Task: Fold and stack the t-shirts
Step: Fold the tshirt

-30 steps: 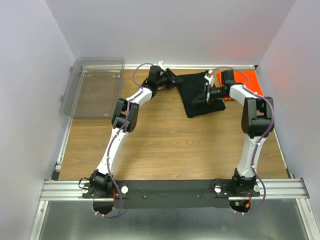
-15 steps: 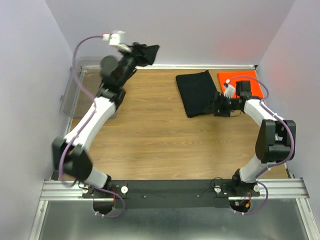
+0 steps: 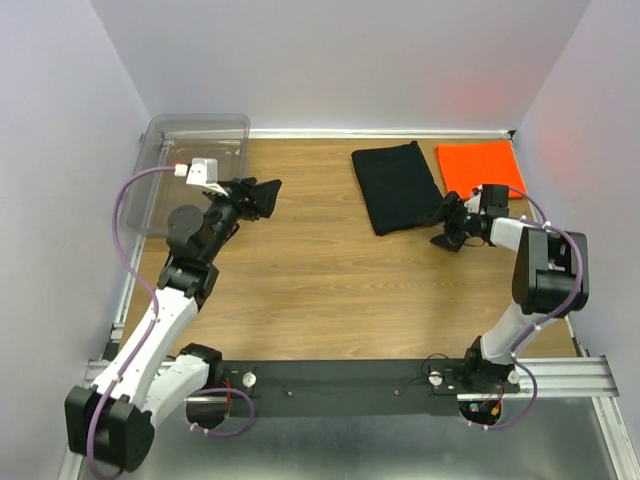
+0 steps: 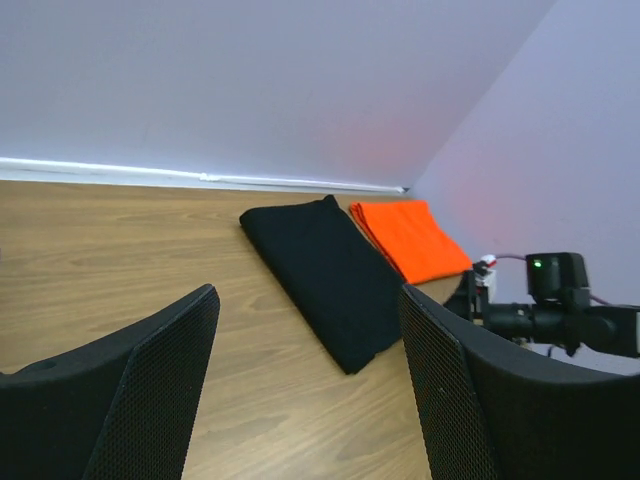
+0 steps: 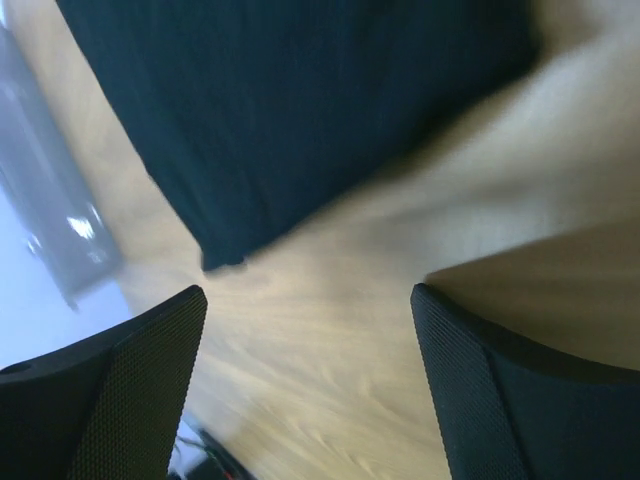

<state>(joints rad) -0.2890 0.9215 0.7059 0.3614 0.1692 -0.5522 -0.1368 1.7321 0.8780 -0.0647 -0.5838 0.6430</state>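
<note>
I read the black shirt (image 3: pixel 395 185) folded, long axis 11-to-5, at 10 o'clock just beside my right gripper (image 3: pixel 444 225); orange shirt (image 3: pixel 478 166) at 1 o'clock. Both grippers empty, fingers apart; left gripper (image 3: pixel 267 198) well off. Right arm nearer.

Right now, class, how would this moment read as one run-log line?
black shirt: folded | orange shirt: folded, beside it, unstacked | left gripper: open, empty | right gripper: open, empty, by black shirt

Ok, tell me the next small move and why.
Probably close the right gripper on the near right corner of the black shirt to grasp it: both shirts lie folded but side by side, and that gripper is open, empty, beside the black shirt.
</note>
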